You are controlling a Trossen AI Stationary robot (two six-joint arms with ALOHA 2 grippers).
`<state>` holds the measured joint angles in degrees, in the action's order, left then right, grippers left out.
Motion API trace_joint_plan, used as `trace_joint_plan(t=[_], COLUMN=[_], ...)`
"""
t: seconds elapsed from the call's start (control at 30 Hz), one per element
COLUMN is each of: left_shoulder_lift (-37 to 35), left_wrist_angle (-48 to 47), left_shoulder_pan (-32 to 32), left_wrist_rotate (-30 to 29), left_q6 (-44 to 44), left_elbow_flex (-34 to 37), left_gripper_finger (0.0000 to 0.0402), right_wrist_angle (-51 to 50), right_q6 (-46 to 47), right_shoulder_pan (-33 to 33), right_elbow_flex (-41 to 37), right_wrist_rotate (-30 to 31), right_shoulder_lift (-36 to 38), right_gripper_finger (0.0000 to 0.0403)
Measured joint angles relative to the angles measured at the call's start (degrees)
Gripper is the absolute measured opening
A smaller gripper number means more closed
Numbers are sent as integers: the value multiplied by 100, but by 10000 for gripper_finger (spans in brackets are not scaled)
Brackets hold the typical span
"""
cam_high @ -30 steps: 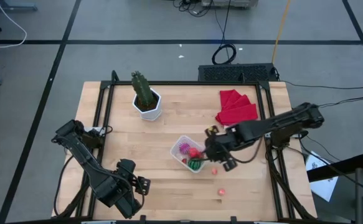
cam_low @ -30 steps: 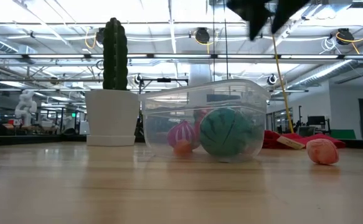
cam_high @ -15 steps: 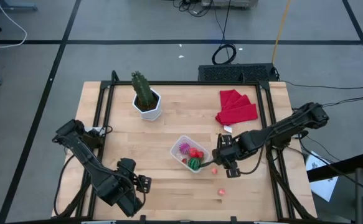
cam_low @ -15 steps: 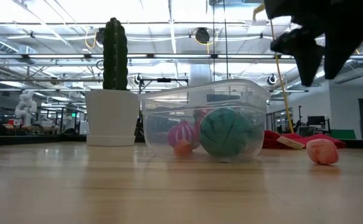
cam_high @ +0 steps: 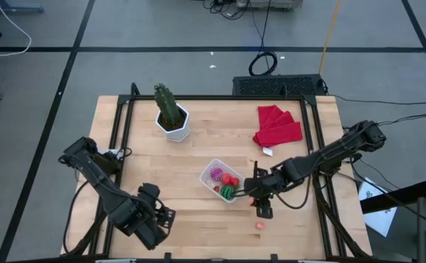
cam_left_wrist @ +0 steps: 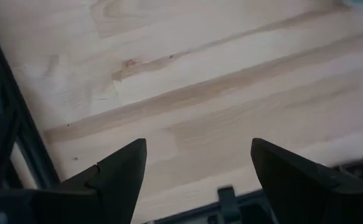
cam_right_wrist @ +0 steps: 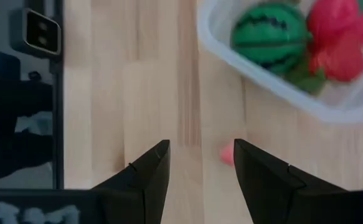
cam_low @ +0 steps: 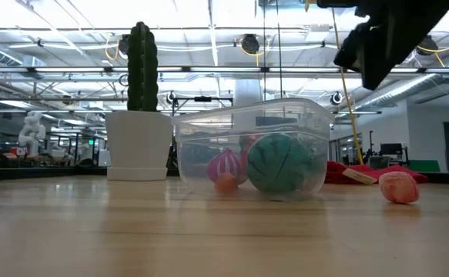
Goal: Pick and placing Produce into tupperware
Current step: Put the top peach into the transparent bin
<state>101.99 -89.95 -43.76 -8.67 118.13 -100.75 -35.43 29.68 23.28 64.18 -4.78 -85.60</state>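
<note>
The clear tupperware (cam_high: 222, 180) stands mid-table and holds the green striped melon (cam_right_wrist: 270, 34), a purple ridged piece (cam_low: 226, 165) and red berries (cam_right_wrist: 340, 37). One pink berry (cam_high: 259, 226) lies on the wood toward the near edge. Another pink berry (cam_right_wrist: 227, 153) lies close to the tupperware's right side, below my right gripper. My right gripper (cam_high: 260, 206) hangs open and empty above the table, just right of the tupperware, and also shows in its wrist view (cam_right_wrist: 200, 168). My left gripper (cam_high: 154, 223) waits open and empty at the near left, over bare wood (cam_left_wrist: 197, 168).
A green cactus in a white pot (cam_high: 172, 117) stands at the far left. A red cloth (cam_high: 277, 126) lies at the far right. Bare wood lies between the tupperware and the near edge. A dark frame rail (cam_right_wrist: 41, 93) runs beside the table.
My right gripper has gone from above the tupperware toward the table's right and near edge, and now hangs beside the container over the nearer pink berry. The produce and the tupperware have stayed where they were.
</note>
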Motion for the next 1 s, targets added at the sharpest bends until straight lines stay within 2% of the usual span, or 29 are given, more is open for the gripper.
trace_joint_plan(t=[0.23,0.37,0.5,0.7,1.0], left_shoulder_lift=[-136,-338,-617,-912,-1109], left_wrist_angle=[-2,-5,-9,-7,-17], left_shoulder_pan=[-300,-402,-449,-476,-469], left_wrist_rotate=[-29,7,302,240,-146], left_q6=[-229,-158,-99,-193,-580], left_elbow_flex=[180,625,1052,1231,1228], left_gripper_finger=[292,292,292,292,292], right_wrist_angle=[-383,-356,-401,-420,-298], right_q6=[1108,1637,2101,2500,2503], right_shoulder_pan=[127,190,263,322,242], right_elbow_flex=[0,2,2,2,2], right_wrist_rotate=[36,197,196,341,498], right_shoulder_lift=[-1,-53,-225,-529,-1212], right_gripper_finger=[169,169,169,169,169])
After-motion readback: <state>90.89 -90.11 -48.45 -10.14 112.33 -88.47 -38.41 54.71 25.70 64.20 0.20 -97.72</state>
